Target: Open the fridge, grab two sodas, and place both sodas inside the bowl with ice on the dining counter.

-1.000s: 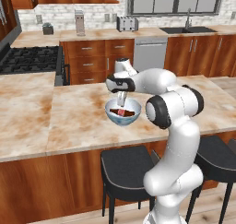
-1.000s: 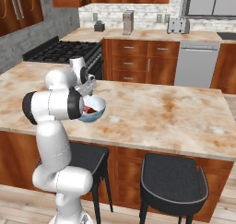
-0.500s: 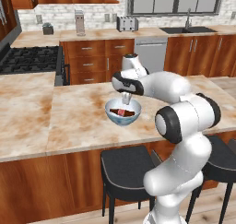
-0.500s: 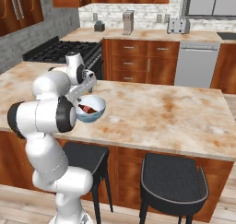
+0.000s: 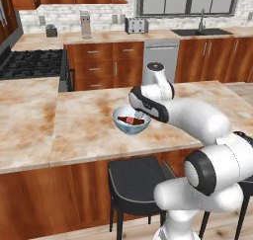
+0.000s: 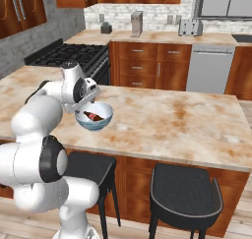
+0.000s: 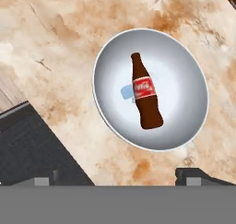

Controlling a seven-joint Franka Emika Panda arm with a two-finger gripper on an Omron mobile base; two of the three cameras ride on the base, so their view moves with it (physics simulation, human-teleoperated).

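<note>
One soda in the bowl, jaws wide and empty

One dark brown soda bottle (image 7: 145,97) with a red label lies on its side inside the pale bowl (image 7: 184,126), beside a small pale blue ice cube (image 7: 126,93). The bowl stands on the beige marbled dining counter (image 5: 89,130), near its front edge, above a black stool (image 5: 136,182). The gripper (image 7: 124,179) hangs over the bowl and looks down into it; its jaws stand wide apart and grip nothing, clear of the bottle. From the base views the white arm bends over the bowl (image 6: 93,117), the bottle (image 6: 93,116) visible within.
</note>
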